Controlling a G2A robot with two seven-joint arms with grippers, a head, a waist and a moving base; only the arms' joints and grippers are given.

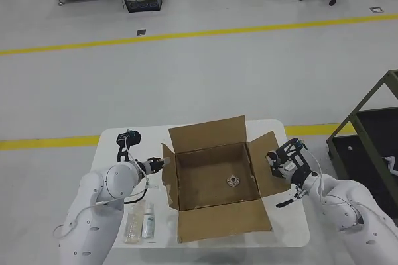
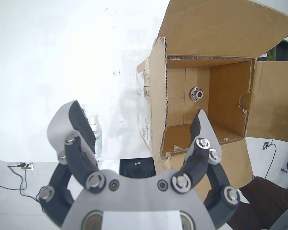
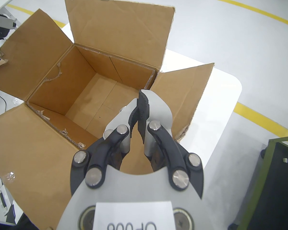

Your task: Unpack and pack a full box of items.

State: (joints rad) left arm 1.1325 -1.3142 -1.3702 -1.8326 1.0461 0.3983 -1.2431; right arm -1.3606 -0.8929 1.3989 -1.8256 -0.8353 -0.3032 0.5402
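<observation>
An open cardboard box (image 1: 209,158) stands in the middle of the white table (image 1: 152,136), all its flaps folded out. A small round metal flange (image 1: 233,179) lies on the box floor, also seen as the metal flange (image 2: 196,94) in the left wrist view. My left gripper (image 1: 160,163) is open at the box's left wall; its fingers (image 2: 82,120) straddle that wall's torn edge. My right gripper (image 1: 273,165) is shut with nothing between its pads, hovering over the box's right flap (image 3: 182,92).
Two small bottles (image 1: 140,222) lie on the table's front left, near the box; one bottle (image 2: 97,132) shows behind my left finger. A green cart (image 1: 378,132) stands off the table to the right. The box's front flap (image 1: 225,225) overhangs the table's front edge.
</observation>
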